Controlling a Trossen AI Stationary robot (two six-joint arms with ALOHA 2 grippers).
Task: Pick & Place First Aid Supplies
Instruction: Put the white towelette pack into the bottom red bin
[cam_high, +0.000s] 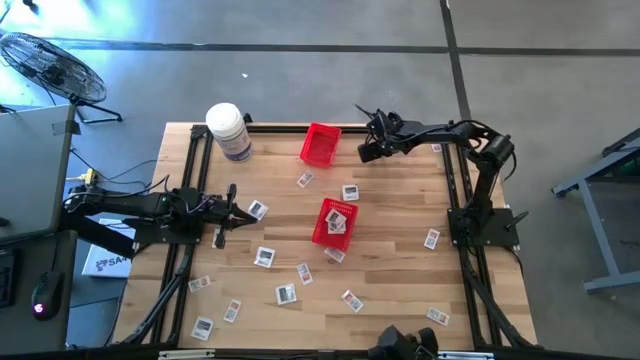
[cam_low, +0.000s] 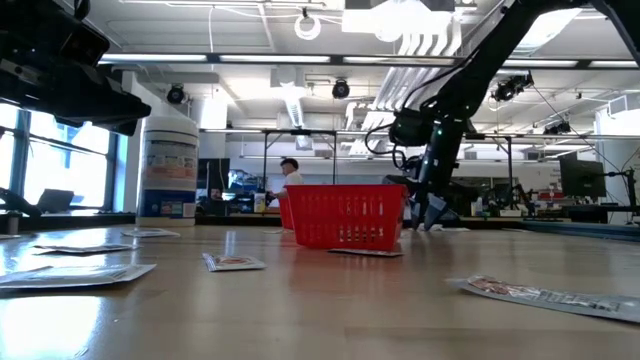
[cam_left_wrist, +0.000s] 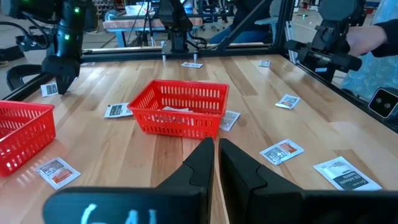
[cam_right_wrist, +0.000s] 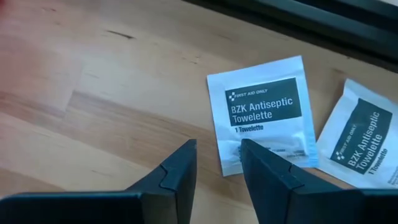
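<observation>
Right gripper (cam_right_wrist: 217, 165) at bench 1 o'clock corner, jaws slightly spread, empty, tips just above towelette packet (cam_right_wrist: 264, 115); second packet (cam_right_wrist: 364, 134) just beside it. Left gripper (cam_left_wrist: 216, 163) at 9 o'clock edge, jaws pressed together, idle. Packets: likely featherlight, flat, floppy foil-paper, slick on wood; pinch at edge, may slide. Other packets scattered across bench (cam_high: 395, 260); some lie in centre red basket (cam_high: 334, 222). Second basket (cam_high: 320, 145) and white jar (cam_high: 228, 130) near 12 o'clock. Lab room behind, person far off.

Bright ceiling lamps (cam_low: 307, 25) light the room evenly; soft glare lies on the table (cam_low: 330, 310), whose near edge blurs.
</observation>
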